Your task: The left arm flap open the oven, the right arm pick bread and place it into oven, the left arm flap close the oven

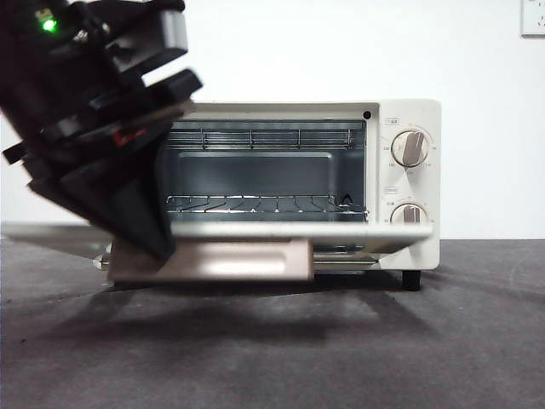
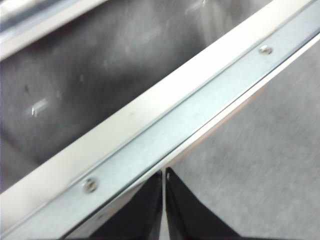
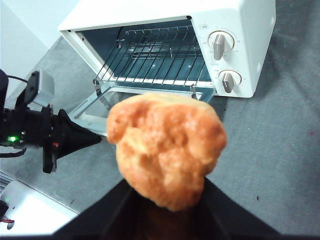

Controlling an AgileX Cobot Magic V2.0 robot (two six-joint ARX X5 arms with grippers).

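The cream-white oven point(image 1: 400, 170) stands with its glass door point(image 1: 341, 230) flapped most of the way down, and the wire rack point(image 1: 264, 203) inside is bare. My left gripper point(image 1: 157, 247) points down at the door's left front edge by the beige handle point(image 1: 238, 260). In the left wrist view it point(image 2: 164, 175) is shut, with its tips at the door's metal-edged rim point(image 2: 165, 130). My right gripper point(image 3: 167, 212) is shut on the golden-brown bread point(image 3: 167, 150), held high in front of the open oven point(image 3: 250, 45). The right gripper and the bread are out of the front view.
The grey table point(image 1: 341, 341) stretches in front of the oven. The two beige knobs point(image 1: 410, 146) are on its right side. The left arm point(image 3: 50, 135) shows left of the door in the right wrist view. A white object point(image 3: 25, 205) lies at the table's near left.
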